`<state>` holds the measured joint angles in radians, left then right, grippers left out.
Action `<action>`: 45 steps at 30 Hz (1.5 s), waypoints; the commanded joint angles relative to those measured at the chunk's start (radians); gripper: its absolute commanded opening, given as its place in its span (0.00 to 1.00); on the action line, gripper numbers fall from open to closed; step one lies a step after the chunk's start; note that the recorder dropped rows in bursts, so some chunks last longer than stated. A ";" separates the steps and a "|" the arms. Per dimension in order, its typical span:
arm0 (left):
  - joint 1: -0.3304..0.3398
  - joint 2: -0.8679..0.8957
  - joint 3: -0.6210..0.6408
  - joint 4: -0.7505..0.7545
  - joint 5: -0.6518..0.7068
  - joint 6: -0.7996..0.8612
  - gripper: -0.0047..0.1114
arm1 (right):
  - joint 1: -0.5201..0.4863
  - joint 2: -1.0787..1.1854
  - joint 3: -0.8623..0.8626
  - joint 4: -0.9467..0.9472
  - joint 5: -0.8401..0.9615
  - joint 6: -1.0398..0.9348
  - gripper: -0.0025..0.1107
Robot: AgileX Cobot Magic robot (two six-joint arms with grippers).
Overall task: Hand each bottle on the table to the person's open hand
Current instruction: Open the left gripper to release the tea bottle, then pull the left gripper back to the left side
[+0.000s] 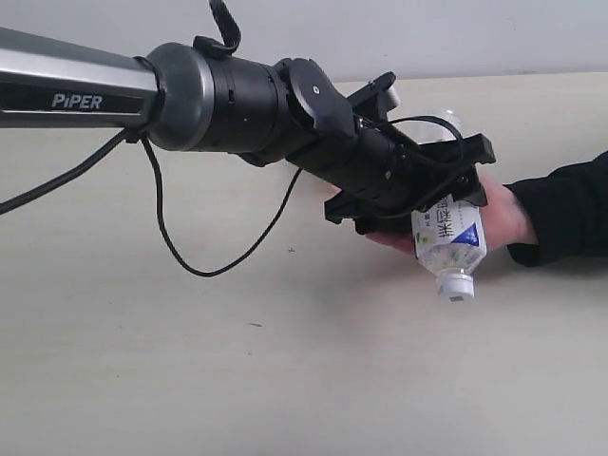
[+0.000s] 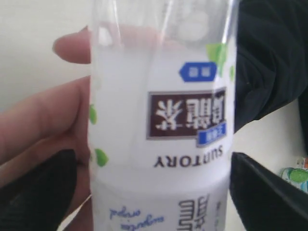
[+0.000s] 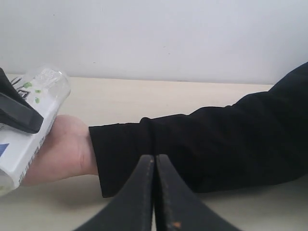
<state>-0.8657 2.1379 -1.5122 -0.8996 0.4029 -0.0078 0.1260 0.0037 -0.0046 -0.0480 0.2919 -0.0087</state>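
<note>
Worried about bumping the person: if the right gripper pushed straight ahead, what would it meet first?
Likely the person's black sleeve, though how far it lies from the right gripper is unclear.

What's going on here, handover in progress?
The left gripper has its black fingers either side of a small clear plastic bottle with a white-blue label, cap tilted down, resting on the person's open bare hand above the pale beige table. The jaws do not clamp it. The right gripper is shut and holds nothing.
</note>
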 commanded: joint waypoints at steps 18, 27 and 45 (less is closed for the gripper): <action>0.091 -0.129 0.000 0.114 0.220 0.174 0.85 | 0.003 -0.004 0.005 -0.002 -0.009 0.002 0.02; 0.188 -0.241 0.000 0.333 0.370 0.294 0.85 | 0.003 -0.004 0.005 -0.002 -0.009 0.002 0.02; 0.391 -0.375 0.213 -0.396 0.367 1.176 0.05 | 0.003 -0.004 0.005 -0.002 -0.009 0.002 0.02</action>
<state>-0.4846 1.7763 -1.3132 -1.1679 0.7860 1.0490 0.1260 0.0037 -0.0046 -0.0480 0.2919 -0.0087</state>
